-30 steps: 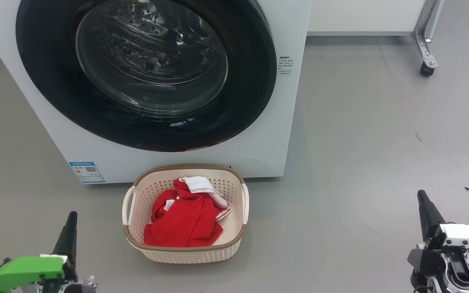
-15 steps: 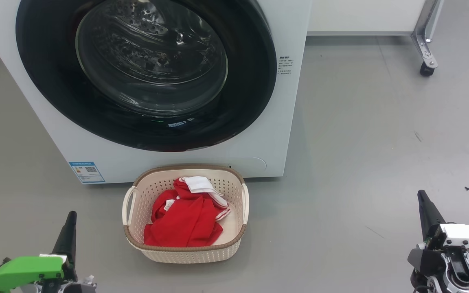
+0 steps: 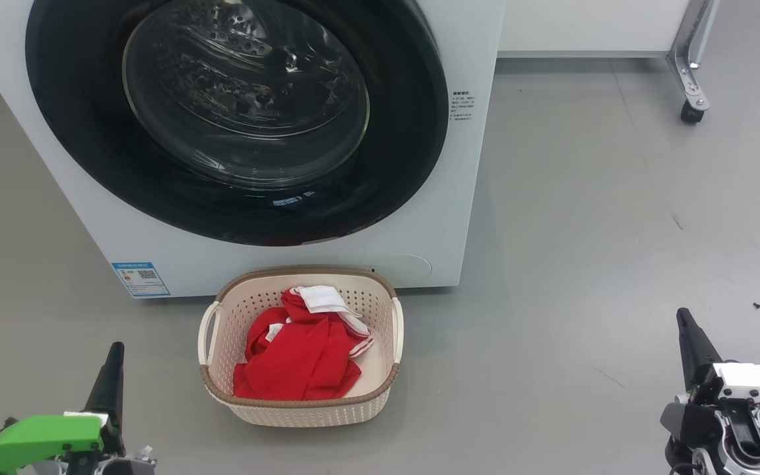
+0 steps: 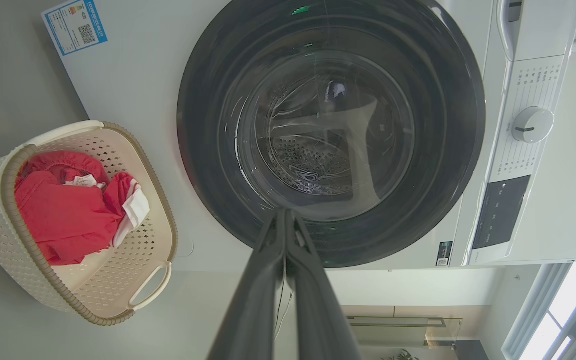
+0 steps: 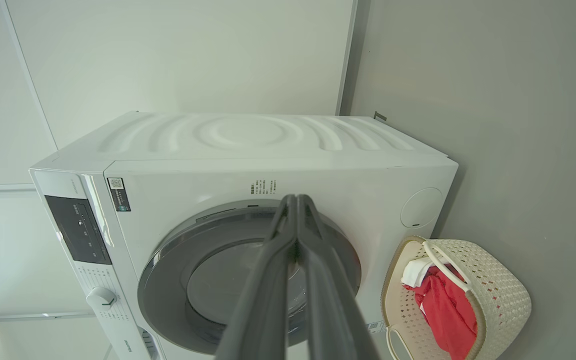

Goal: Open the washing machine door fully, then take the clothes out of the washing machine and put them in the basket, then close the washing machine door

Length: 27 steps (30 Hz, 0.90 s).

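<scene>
Clothes [image 3: 297,359] of bright red cloth with white trim lie in the small cream plastic basket [image 3: 301,414], just in front of the big white washing machine [image 3: 419,257]. Its round, black-rimmed glass door [image 3: 406,132] looks closed. The left claw [image 3: 115,349] and right claw [image 3: 683,318] are pinched together, holding nothing. Nothing seems left to do.

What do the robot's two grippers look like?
Left gripper: long dark tapered fingers on a bright green housing. Right gripper: the same dark fingers on a white housing with black and silver parts. A thin wire runs between the left fingers.
</scene>
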### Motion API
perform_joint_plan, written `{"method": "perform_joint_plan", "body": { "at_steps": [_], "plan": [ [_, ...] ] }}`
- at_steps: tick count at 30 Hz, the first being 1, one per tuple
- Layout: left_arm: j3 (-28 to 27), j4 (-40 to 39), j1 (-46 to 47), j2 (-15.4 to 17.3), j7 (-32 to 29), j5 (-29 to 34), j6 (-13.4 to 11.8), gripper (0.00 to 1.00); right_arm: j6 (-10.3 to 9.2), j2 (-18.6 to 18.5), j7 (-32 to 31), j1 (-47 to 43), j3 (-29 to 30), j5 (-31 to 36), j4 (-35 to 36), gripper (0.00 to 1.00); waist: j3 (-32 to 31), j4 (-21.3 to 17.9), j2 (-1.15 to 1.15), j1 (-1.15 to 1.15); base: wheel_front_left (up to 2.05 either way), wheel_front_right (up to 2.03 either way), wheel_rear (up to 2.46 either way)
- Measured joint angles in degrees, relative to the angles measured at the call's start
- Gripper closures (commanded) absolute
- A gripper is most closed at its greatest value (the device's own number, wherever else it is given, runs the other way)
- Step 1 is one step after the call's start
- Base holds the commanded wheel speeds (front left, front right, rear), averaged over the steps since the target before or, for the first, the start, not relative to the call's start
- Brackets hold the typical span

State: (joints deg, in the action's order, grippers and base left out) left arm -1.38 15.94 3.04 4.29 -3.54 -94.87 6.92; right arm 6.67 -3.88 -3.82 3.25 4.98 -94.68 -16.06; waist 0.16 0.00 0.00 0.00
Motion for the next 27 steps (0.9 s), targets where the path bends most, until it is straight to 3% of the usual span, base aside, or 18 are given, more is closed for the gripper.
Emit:
{"method": "perform_joint_plan", "body": {
  "at_steps": [27],
  "plan": [
    [-0.12, -0.07, 0.01, -0.02, -0.01, 0.0, 0.0, 1.0, 0.3, 0.04, -0.43, 0.0, 0.11, 0.01, 0.03, 1.0, 0.01, 0.0, 0.0, 0.0, 0.0, 0.0, 0.0]
  ]
}}
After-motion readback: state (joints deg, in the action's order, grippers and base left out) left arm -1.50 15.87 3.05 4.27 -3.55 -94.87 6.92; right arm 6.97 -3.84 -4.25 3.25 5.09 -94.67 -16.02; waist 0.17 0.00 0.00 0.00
